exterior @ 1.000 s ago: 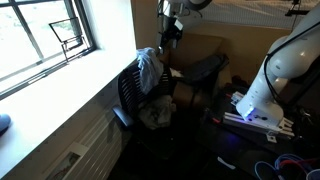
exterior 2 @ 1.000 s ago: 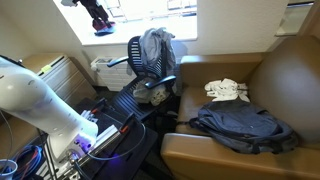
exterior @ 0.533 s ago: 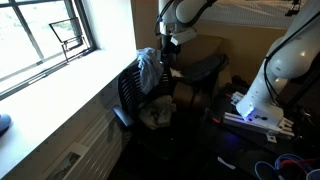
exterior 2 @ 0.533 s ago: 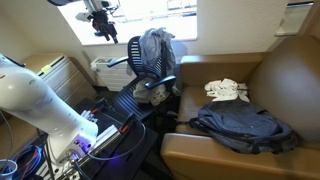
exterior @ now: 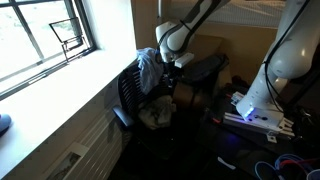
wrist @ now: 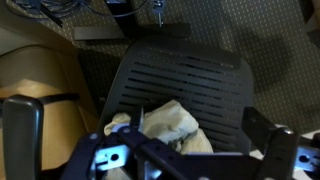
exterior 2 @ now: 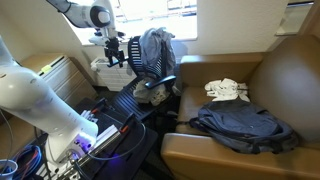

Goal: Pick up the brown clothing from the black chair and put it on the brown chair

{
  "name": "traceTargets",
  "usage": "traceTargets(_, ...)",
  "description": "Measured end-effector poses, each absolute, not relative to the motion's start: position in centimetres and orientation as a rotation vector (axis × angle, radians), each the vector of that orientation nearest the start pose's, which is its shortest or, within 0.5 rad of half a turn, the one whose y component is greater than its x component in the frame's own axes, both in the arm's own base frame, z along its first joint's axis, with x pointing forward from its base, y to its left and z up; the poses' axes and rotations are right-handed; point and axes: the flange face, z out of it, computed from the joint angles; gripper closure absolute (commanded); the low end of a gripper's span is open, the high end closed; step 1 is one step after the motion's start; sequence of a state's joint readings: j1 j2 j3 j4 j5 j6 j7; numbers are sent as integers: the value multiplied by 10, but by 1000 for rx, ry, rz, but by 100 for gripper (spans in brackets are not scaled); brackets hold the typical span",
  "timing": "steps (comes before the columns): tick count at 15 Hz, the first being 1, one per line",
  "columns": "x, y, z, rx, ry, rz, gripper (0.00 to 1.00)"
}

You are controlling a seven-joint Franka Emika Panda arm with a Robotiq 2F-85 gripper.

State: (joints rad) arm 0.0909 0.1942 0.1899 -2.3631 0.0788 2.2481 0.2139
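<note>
One pale grey-tan garment (exterior 2: 155,48), bluish-patched, drapes limply over the black chair (exterior: 127,92).

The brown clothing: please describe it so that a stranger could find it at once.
By the window stands the black chair with a ribbed round back. The brown clothing hangs over the top of that back. It is pale grey-tan with whitish patches, unlike the white cloth and the dark backpack lying on the brown chair.
</note>
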Motion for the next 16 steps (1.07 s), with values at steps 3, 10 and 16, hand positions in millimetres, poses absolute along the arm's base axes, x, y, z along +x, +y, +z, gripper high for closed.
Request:
traceTargets(3, 459, 139, 185, -3216, 16, 455, 0)
traceTargets(10, 475, 184, 191, -3375, 326, -69, 0)
traceTargets(16, 479, 173, 192, -3383, 460, -103, 0)
